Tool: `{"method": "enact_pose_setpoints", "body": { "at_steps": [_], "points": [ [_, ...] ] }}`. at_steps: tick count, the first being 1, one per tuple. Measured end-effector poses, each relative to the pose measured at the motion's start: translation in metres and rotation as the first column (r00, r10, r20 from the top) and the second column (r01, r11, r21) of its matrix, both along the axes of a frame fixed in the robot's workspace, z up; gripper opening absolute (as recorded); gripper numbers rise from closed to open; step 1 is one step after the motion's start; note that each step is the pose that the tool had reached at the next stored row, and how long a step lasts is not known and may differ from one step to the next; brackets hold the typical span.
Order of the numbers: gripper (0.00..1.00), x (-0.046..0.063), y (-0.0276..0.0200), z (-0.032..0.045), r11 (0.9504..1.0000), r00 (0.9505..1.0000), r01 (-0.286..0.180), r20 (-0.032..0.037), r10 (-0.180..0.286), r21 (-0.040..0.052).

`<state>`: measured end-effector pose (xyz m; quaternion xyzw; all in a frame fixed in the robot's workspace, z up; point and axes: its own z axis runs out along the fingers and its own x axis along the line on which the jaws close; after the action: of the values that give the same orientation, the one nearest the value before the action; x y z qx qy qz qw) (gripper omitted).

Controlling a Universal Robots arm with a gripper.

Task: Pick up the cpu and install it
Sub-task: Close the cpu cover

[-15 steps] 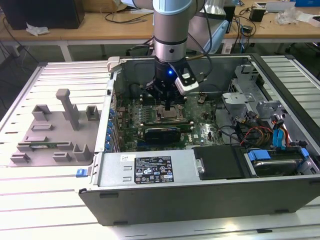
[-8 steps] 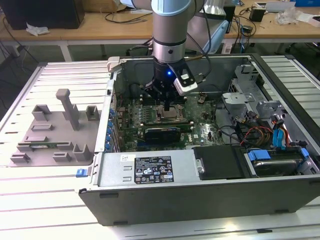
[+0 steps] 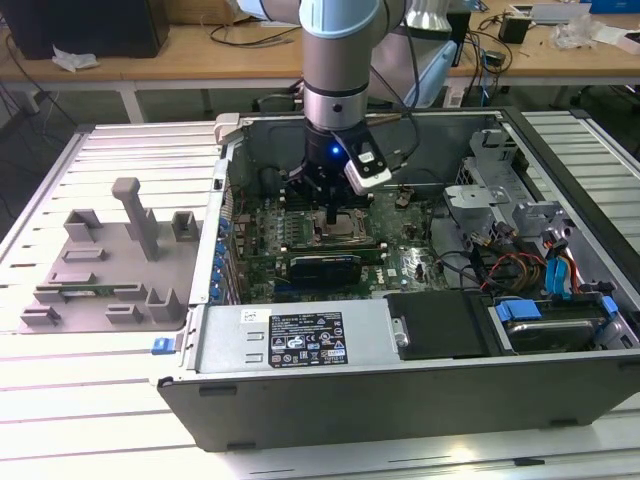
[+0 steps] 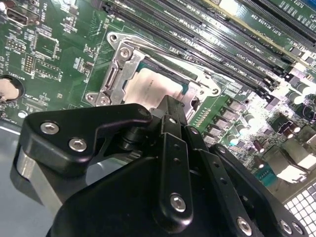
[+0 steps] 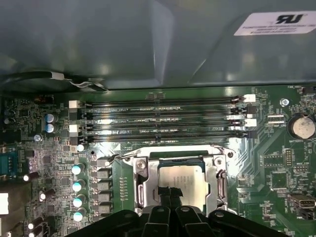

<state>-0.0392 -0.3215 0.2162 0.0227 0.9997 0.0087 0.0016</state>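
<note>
- While the arm (image 3: pixel 338 60) reaches straight down into the open case (image 3: pixel 400 390), the end effector (image 3: pixel 335 215) sits low over the board (image 3: pixel 410 262), near the back wall.
- End effector (image 5: pixel 170 191) clenched: fingers drawn together, tips at the cpu's top; can't tell whether they touch.
- cpu (image 5: pixel 183 175) lies flat inside the socket frame (image 5: pixel 140 182), silver top up, with metal rim on all sides; in the second wrist view the end effector (image 4: pixel 170 101) covers one edge of the cpu (image 4: pixel 148 91).
- Tight around the socket: memory slots (image 5: pixel 163 118) run just beside one edge and a row of capacitors (image 5: pixel 76 185) stands beside another.
- Exterior view: a black card (image 3: pixel 325 268) stands near the socket on the front side, and a labelled metal box (image 3: pixel 300 340) lines the case's front wall.
- Drive cage (image 3: pixel 500 190) and cables (image 3: pixel 540 270) fill the case at the exterior view's right.
- Outside, at the exterior view's left, a grey fixture (image 3: pixel 100 260) rests on the table (image 3: pixel 60 400), well apart from the arm.
</note>
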Motion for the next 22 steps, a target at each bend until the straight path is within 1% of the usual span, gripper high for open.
{"method": "enact_pose_setpoints", "body": {
  "at_steps": [3,8,9,13,22],
  "points": [
    [0.11,-0.004,0.0000,-0.0016,1.0000,1.0000,0.000,0.0000,0.000,0.0000],
    [0.11,-0.012,0.0000,-0.0070,1.0000,1.0000,0.000,0.0006,0.000,0.0008],
    [0.11,-0.015,0.0000,-0.0092,1.0000,1.0000,0.000,0.0005,0.000,0.0008],
    [0.11,-0.016,0.0000,-0.0117,1.0000,1.0000,0.000,0.0005,0.000,0.0007],
    [0.11,-0.019,0.0000,-0.0125,1.0000,1.0000,0.000,0.0005,0.000,0.0008]
  ]
}}
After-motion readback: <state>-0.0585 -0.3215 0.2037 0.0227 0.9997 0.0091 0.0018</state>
